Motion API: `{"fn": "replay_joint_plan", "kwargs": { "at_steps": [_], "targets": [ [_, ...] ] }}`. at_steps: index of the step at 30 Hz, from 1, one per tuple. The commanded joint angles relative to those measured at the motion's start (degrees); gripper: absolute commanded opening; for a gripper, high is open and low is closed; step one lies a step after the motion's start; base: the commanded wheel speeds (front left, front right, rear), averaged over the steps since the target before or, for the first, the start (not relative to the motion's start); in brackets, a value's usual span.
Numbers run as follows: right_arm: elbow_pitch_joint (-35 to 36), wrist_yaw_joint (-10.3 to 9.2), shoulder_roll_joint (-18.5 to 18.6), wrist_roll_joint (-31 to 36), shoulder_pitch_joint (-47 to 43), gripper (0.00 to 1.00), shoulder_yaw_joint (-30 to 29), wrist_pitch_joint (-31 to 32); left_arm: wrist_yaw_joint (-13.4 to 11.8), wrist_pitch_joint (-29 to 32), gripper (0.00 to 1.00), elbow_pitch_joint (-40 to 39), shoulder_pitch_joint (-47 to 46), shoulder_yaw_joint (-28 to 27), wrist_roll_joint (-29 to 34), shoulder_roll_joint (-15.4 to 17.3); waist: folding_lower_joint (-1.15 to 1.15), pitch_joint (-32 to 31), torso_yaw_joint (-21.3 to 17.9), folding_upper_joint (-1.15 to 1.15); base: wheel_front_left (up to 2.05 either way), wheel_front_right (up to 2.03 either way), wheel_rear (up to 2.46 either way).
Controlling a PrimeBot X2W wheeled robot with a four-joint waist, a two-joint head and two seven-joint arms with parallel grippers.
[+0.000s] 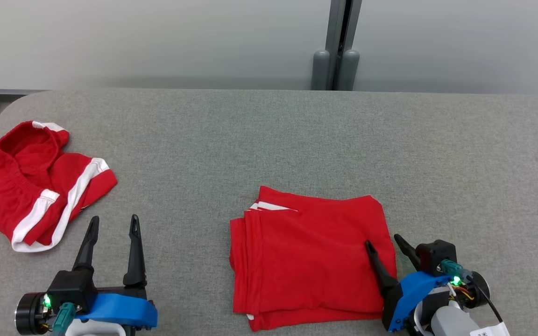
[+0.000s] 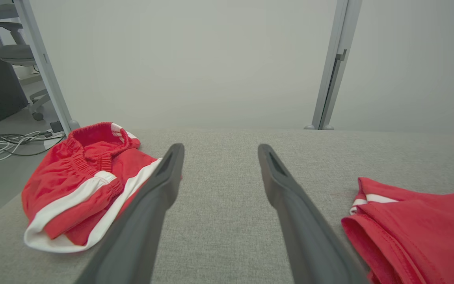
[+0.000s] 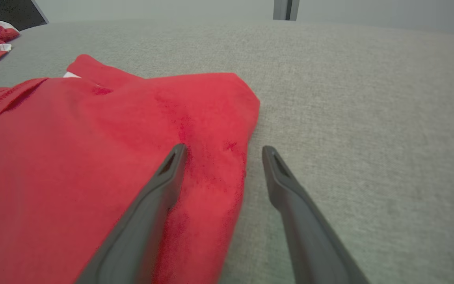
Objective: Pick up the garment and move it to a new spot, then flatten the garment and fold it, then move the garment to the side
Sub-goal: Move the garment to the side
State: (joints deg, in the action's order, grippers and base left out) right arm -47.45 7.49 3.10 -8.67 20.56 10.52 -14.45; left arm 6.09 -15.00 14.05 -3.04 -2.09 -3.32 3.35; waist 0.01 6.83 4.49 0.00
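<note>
Folding is judged done, so the right edge of the folded red cloth garment (image 1: pixel 311 254), straddled by the parted right tool (image 1: pixel 382 240), must be clamped and carried aside.

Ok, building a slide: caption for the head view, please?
Folded red garment on the grey table, right gripper with jaws open astride its right edge; red-and-white shorts crumpled at left.

The folded red garment (image 1: pixel 311 252) is soft, dull cloth. The table (image 1: pixel 269 135) has a rough grey woven cover. The left gripper (image 1: pixel 114 219) has dull black fingers (image 1: pixel 134 252) and a smooth blue plastic band (image 1: pixel 115 312).
</note>
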Motion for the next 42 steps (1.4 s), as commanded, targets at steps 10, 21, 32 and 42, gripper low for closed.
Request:
{"fn": "replay_joint_plan", "kwargs": {
  "at_steps": [10, 21, 32, 42],
  "targets": [
    [-7.1, 0.08, -0.4, -6.6, 1.5, 1.0, 7.1, -0.5, -0.1, -0.3, 1.0, 0.2, -1.9, 0.4, -0.3, -0.2, -0.01, 1.0, 0.4, 0.0, 0.0, 0.0, 0.0],
    [-4.3, 0.01, -0.2, -8.1, 4.4, 0.0, 7.8, -0.6, -0.4, -0.2, 1.0, 0.2, -2.5, 0.5, -0.8, -0.3, -0.01, 2.2, 0.2, 0.0, 0.0, 0.0, 0.0],
    [-0.4, 0.01, 5.8, -2.7, 15.4, 0.0, 6.2, -0.7, -0.2, -0.3, 1.0, -1.2, -7.0, 1.6, -1.0, -0.4, -0.01, 7.2, 0.8, 0.0, 0.0, 0.0, 0.0],
    [0.8, 0.0, 17.3, -2.4, 28.9, 0.0, 4.1, -0.7, 0.3, -0.2, 1.0, -4.6, -14.2, 3.1, -0.5, -0.2, -0.01, 17.1, -1.6, 0.0, 0.0, 0.0, 0.0]
  ]
}}
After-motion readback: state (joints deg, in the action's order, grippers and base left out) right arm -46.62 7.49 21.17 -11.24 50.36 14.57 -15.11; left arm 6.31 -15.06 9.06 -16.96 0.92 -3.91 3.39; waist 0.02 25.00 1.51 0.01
